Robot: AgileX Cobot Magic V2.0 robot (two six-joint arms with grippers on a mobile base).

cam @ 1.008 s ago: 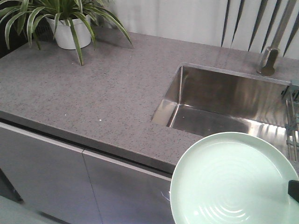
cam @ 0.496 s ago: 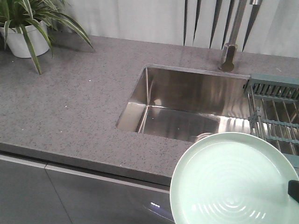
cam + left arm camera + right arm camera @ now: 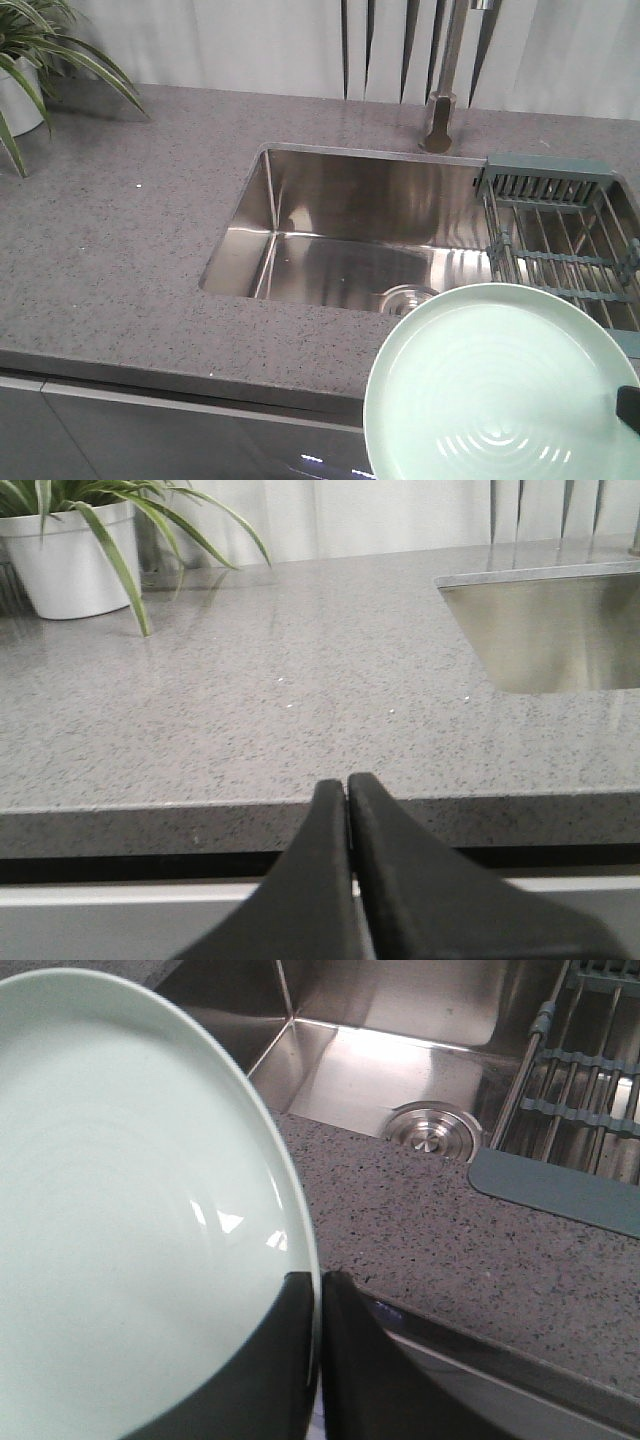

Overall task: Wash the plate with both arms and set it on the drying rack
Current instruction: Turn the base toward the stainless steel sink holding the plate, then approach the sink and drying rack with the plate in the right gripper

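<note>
1. Pinching the rim of the mint-green plate (image 3: 500, 385), the right claw (image 3: 318, 1290) was clamped on it, with one finger across the glossy inner face and the other behind. An edge grip of this kind leaves most of both faces free for washing.
2. The plate was held in the air, its ringed face tilted toward the front camera. It hung before the edge of the bench (image 3: 110, 260), just short of the steel sink (image 3: 330, 230), and had not yet reached the basin.
3. The left claw (image 3: 347, 798) had its fingers pressed together with nothing between them. It sat low before the bench edge, well apart from the plate, and was judged to be idle ahead of the two-armed wash.
4. The wire drying rack (image 3: 560, 240) lay across the sink's right end, near the tap (image 3: 440, 110). This position is presumably meant to let a washed plate drip into the basin.
</note>
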